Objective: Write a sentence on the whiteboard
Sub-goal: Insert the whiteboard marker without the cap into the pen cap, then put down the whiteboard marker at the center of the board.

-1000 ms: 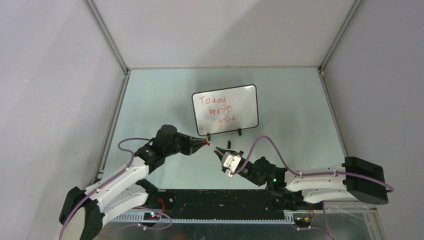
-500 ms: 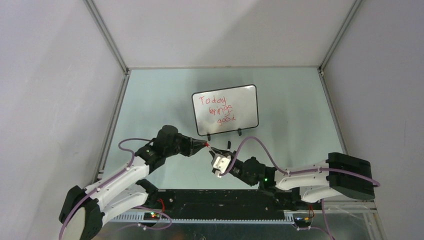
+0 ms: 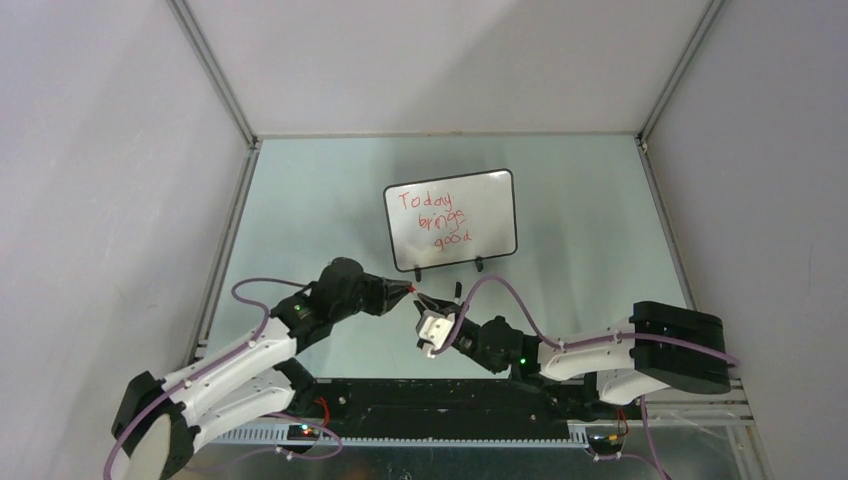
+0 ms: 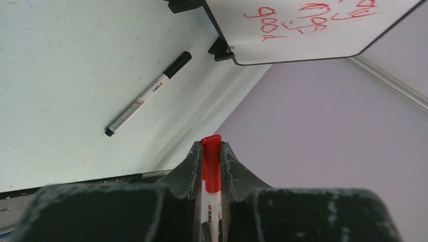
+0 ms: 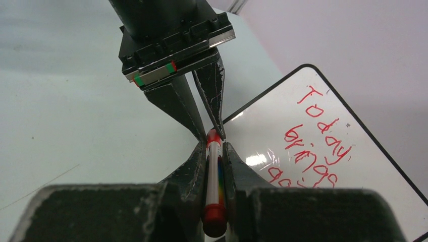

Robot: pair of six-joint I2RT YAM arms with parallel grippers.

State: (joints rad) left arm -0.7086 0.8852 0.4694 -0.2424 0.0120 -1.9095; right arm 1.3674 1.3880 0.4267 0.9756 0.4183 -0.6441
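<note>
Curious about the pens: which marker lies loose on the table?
The black-capped marker, lying by the whiteboard; the red marker is clamped in the left gripper.

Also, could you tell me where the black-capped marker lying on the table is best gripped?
Probably mid-barrel on the black-capped marker, from above, fingers across its length: it lies flat on the table with both long sides free, clear of the whiteboard.

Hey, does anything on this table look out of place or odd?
A black-capped marker lies loose on the table near the feet of the whiteboard, untouched. The left end effector and right end effector both pinch one red marker, seemingly on purpose.
</note>
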